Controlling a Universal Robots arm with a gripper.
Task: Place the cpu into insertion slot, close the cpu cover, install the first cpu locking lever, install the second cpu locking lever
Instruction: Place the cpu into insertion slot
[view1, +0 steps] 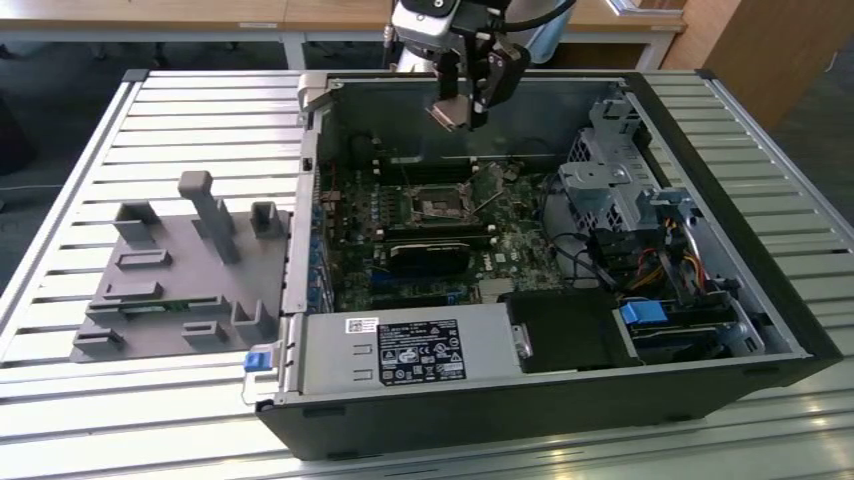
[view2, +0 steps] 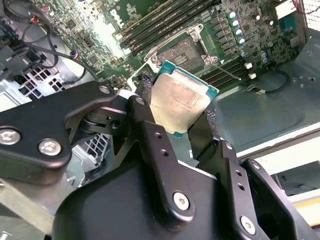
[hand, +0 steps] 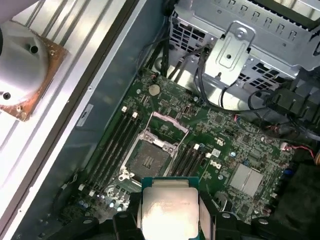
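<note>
An open black computer case (view1: 534, 410) lies on a slatted metal table (view1: 200, 120). On the exterior view's left, just beside it, stands a grey plastic fixture (view1: 160, 285).

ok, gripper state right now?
gripper: closed on the cpu, held in the air, not yet in the empty insertion slot.

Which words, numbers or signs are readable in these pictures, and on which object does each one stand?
No text here reads clearly.
On the power supply, the black label: white print, too small to read.
Beside it, the white sticker: too small to read.
On the case wall, the grey sticker: blurred.
On the cpu, held in the jaws: no legible marking on its metal face.
</note>
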